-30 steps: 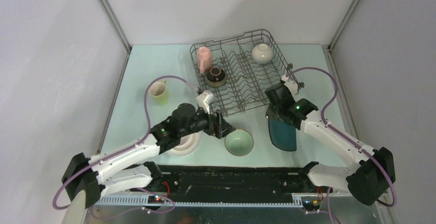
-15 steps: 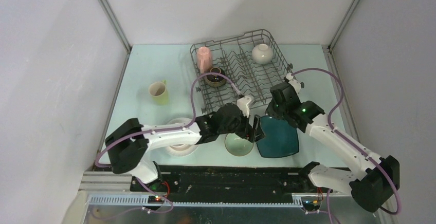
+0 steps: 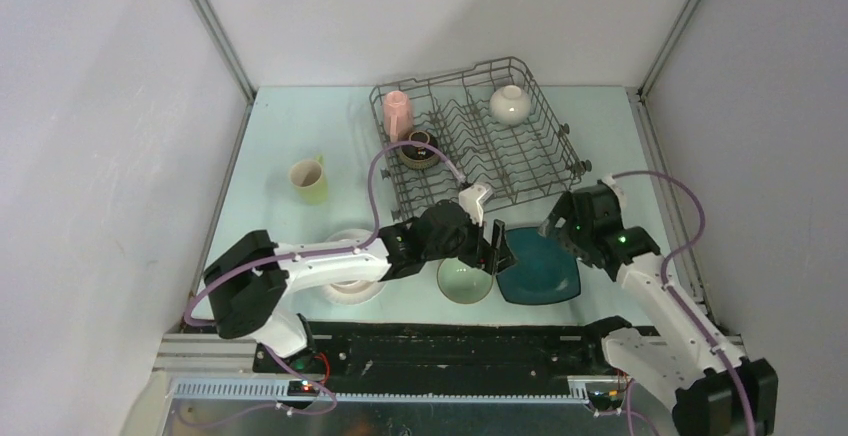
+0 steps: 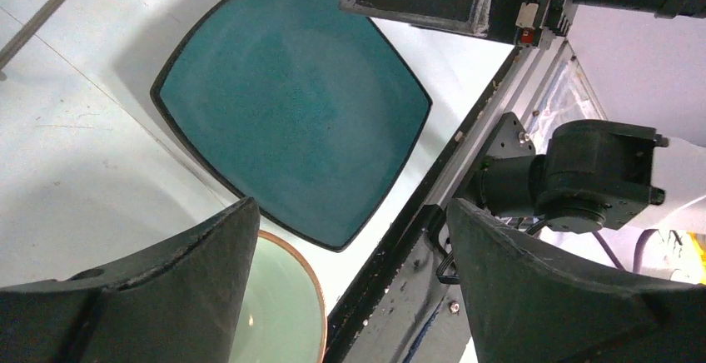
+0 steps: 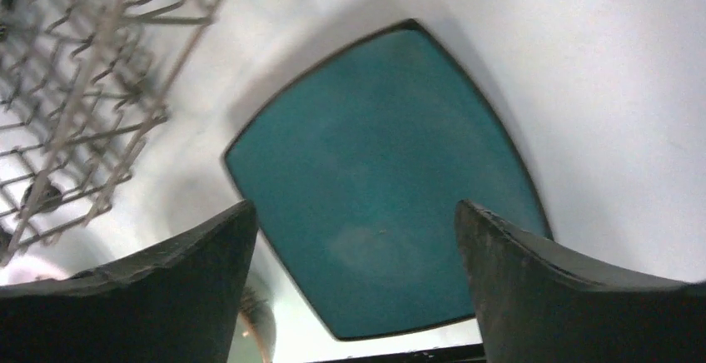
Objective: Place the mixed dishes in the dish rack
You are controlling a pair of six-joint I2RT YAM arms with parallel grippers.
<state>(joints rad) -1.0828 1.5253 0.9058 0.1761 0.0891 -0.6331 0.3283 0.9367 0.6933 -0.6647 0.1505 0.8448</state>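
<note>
Rack: dish rack (image 3: 470,136) at the far middle of the table (image 3: 300,126), with pink mug (image 3: 398,114), brown bowl (image 3: 418,149) and white bowl (image 3: 509,103) inside.
Plate: dark teal squarish plate (image 3: 540,268) flat on the table, just in front of the rack's right half, with the pale green bowl (image 3: 465,281) just beside its left edge.
Left gripper (image 3: 497,248): spread, empty, at the plate's left edge.
Right gripper (image 3: 562,234): spread, empty — over the plate's far right corner.
Relation: plate lies between both grippers. It has no long axis, only rims to pinch, and the right looks marginally nearer.
</note>
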